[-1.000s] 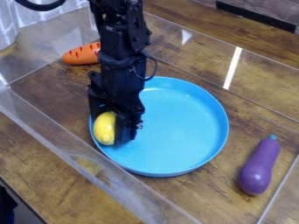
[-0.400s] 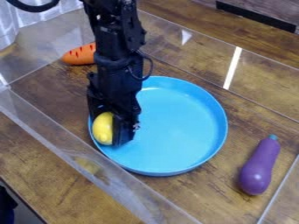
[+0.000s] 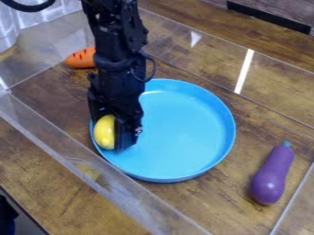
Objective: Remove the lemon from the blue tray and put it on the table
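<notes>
Comparing this view with the ones from a second ago, I see the arm has leaned a little toward the left of the picture, and the lemon (image 3: 106, 132) has gone with it: it still sits just inside the left rim of the blue tray (image 3: 203, 124), which has slid left along with it. That small drift tells me the fruit is travelling with the gripper (image 3: 114, 133), so I judge the lift-out step is under way but barely begun; the lemon has not cleared the tray and nothing has reached the table (image 3: 61, 179) yet.

My gripper is clamped around the lemon, its black fingers standing wide on either side of the yellow body, one toward the tray's centre and one hidden behind the fruit. Whether the lemon is off the tray floor or only dragged along it, I cannot tell from this angle.

The arm comes down from the top of the picture almost vertically, the wrist pointing straight down onto the tray's left edge. An orange carrot (image 3: 81, 58) lies on the table behind the arm, and a purple eggplant (image 3: 273, 173) rests well apart to the right of the tray, both clear of my likely path leftward.
</notes>
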Motion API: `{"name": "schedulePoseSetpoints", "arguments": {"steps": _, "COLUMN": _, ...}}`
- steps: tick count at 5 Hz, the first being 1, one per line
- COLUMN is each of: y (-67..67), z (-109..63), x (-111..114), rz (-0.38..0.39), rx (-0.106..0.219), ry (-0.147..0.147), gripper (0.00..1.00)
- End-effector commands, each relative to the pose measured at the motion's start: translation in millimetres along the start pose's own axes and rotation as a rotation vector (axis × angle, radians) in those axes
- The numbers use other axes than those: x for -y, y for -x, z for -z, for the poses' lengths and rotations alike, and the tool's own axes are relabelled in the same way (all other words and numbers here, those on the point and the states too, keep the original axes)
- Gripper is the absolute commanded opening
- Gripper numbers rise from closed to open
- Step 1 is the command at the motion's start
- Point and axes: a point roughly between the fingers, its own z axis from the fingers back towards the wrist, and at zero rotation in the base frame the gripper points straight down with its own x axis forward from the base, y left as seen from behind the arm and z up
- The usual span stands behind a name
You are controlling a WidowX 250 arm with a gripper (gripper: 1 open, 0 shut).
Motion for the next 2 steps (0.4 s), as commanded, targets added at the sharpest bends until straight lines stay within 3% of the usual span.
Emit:
{"name": "schedulePoseSetpoints", "arguments": {"steps": 1, "y": -2.8, "z": -14.1, "x": -6.7, "rz": -0.008, "rx": 0.067, "ry": -0.016, "gripper": 0.00}}
{"name": "schedulePoseSetpoints", "arguments": {"steps": 2, "y": -1.8, "z": -12.2, "x": -6.2, "rz": -0.001, "rx": 0.079, "ry": -0.011, "gripper": 0.00}}
